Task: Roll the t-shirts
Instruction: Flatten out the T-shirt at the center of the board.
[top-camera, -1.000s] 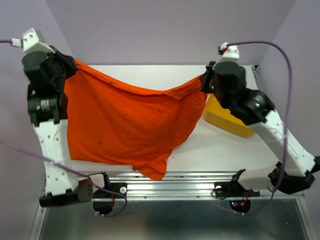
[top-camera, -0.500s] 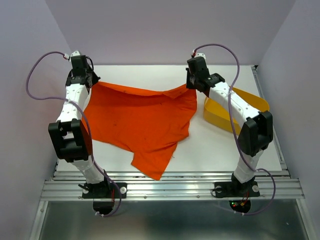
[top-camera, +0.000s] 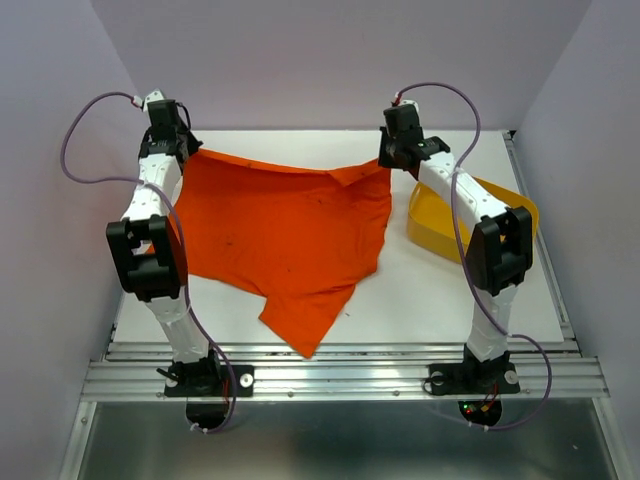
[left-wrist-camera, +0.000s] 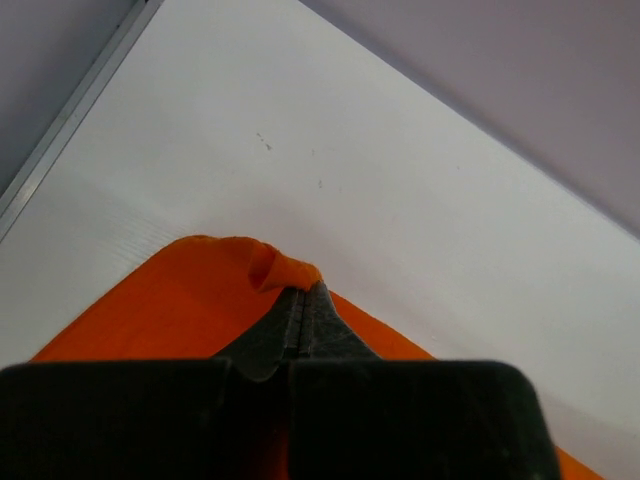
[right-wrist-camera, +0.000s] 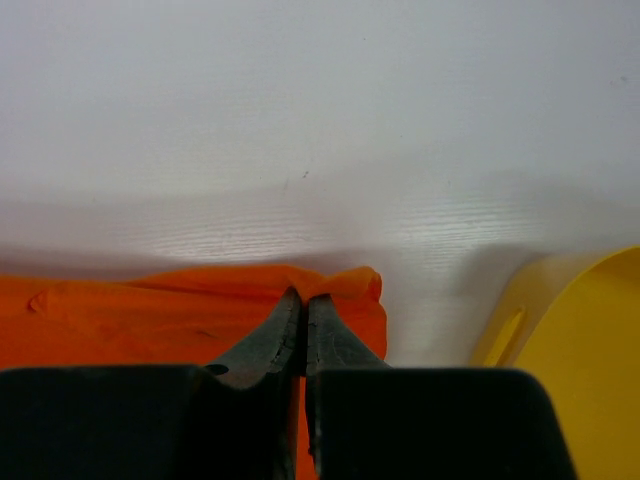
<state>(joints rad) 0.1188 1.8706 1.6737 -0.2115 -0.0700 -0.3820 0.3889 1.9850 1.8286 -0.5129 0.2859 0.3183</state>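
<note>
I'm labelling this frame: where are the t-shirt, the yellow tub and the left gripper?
t-shirt (top-camera: 290, 235), top view, middle of the spread fabric.
yellow tub (top-camera: 432, 228), top view, its left inner wall.
left gripper (left-wrist-camera: 308, 292), left wrist view, between its shut fingertips, on the pinched fabric.

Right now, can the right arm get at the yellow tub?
Probably not yet: the right fingers are shut on the t-shirt corner. Otherwise the yellow tub sits just beside that arm, nothing between.
</note>
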